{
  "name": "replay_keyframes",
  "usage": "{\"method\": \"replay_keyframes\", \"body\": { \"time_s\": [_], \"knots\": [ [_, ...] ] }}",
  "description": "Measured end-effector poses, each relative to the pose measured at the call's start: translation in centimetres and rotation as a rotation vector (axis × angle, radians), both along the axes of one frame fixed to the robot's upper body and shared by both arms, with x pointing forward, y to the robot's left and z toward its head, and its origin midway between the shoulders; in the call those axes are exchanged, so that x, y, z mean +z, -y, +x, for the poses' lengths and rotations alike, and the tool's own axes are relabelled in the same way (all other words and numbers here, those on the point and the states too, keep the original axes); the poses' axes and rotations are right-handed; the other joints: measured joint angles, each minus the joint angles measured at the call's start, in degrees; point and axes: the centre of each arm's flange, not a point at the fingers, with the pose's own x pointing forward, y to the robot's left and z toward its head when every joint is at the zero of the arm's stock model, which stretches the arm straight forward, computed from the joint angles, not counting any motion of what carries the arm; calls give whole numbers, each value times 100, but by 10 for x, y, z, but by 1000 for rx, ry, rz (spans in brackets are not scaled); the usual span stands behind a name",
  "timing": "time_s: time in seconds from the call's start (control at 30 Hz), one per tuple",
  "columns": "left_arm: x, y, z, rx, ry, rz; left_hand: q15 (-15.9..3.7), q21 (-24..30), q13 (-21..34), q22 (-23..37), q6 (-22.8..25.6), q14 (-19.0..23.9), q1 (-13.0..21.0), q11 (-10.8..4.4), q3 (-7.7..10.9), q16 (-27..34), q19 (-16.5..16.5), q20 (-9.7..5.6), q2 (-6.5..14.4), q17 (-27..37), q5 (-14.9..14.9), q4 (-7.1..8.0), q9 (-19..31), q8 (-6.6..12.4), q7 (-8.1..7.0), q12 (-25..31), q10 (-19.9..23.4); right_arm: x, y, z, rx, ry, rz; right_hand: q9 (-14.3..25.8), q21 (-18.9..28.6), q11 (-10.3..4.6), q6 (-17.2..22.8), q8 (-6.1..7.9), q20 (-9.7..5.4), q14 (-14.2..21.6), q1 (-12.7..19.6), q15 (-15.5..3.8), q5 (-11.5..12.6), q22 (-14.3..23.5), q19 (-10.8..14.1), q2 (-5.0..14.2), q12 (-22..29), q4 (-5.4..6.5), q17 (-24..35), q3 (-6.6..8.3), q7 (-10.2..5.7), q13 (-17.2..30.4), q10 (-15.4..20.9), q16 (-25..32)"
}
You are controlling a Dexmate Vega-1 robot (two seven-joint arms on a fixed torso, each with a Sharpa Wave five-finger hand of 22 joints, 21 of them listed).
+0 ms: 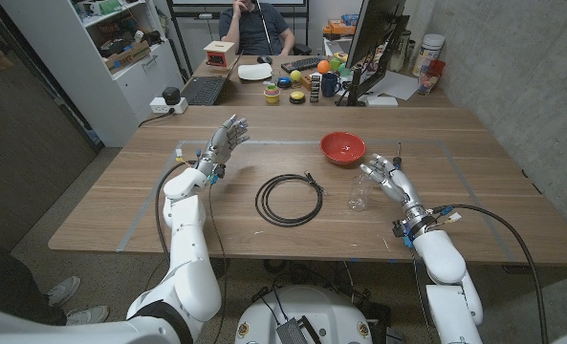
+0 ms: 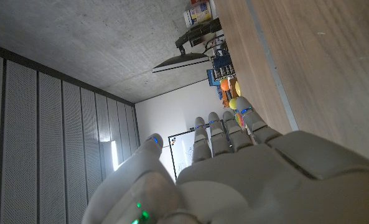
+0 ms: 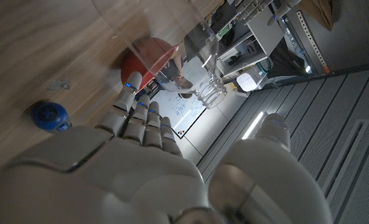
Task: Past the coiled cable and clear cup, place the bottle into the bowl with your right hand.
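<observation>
Right hand (image 1: 383, 175): fingers and thumb apart, gripping nothing, raised just beside one clear bottle (image 1: 359, 192). In the right wrist view, bottle neck in the gap between fingers (image 3: 140, 118) and thumb; contact not clear. Bottle upright on the table (image 1: 455, 134), uncapped. One blue-handled screwdriver (image 3: 48, 116) lying near it. One red bowl (image 1: 343, 147) just beyond. One coiled black cable (image 1: 289, 200) further toward the robot's left. Left hand (image 1: 224, 140): lifted above the table, fingers spread, holding nothing.
</observation>
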Motion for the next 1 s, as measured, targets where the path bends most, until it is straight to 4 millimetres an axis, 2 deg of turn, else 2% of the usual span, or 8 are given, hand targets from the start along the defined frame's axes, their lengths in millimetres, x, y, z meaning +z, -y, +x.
{"method": "replay_keyframes", "body": {
  "time_s": [0.3, 0.53, 0.7, 0.73, 0.83, 1.0],
  "knots": [
    [1, -2, 7, -5, -7, 2, 0, 0, 0, 0, 0, 0, 0, 0, 0, 0, 0, 0, 0, 0, 0, 0, 0, 0, 0, 0, 0, -5, -15, 0, -46, 9, -22, 0, -80, -32, 11, 0, -172, 50, 251, -93, 84, 5, 172, 51, 0, -100, 0, -101, 11, -15, 28, 0],
    [1, -3, 11, -8, -12, 0, 0, 0, 0, 0, -21, 0, 0, 0, 0, 0, 32, -32, 0, 0, 0, 0, 0, 0, 21, 0, 0, -8, -24, 3, -47, 4, -40, 0, -115, -32, 11, 0, -131, 50, 348, -92, 106, 0, 213, 14, 0, -117, 1, -163, 11, -15, 28, 0],
    [1, -4, 12, -6, -11, 2, 0, 0, 0, 0, -21, 0, 0, 0, -10, 0, 32, -32, 0, 0, 0, 11, 0, 0, 21, 0, 0, -9, -33, 4, -40, 7, -63, 0, -217, -72, -74, 0, -111, 50, 428, -92, 170, 0, 233, 34, 0, -132, 1, -277, 40, -12, -40, 0],
    [1, -4, 12, -7, -12, 2, 0, 0, 0, 0, -21, 0, 0, 0, -17, 0, 32, -32, 0, 0, 0, 18, 0, 0, 21, 0, 0, -9, -33, 4, -42, 7, -66, 0, -247, -83, -156, 0, -112, 50, 535, -92, 206, 5, 235, 45, 0, -142, 1, -300, 24, -6, -91, 0],
    [1, -4, 13, -7, -13, 0, 0, 0, 0, 0, -21, 0, 0, 0, -17, 0, 32, -32, 0, 0, 0, 18, 0, 0, 21, 0, 0, -11, -34, 5, -52, 3, -85, -1, -342, -150, -325, 0, -261, -1, 837, -148, 306, 17, 379, 103, 0, -187, 1, -346, 10, 1, -196, 0],
    [2, -4, 13, -12, -9, 3, 0, -11, 0, 30, -21, 0, 0, 0, -17, 0, 32, -32, 0, 0, 0, 18, 0, 0, 21, 0, 0, -8, -38, 2, -63, 2, -115, -1, -564, -261, -596, 0, -523, -100, 1641, -323, 426, 16, 447, 312, -35, -187, 1, -343, -3, 1, -466, 0]
  ]
}}
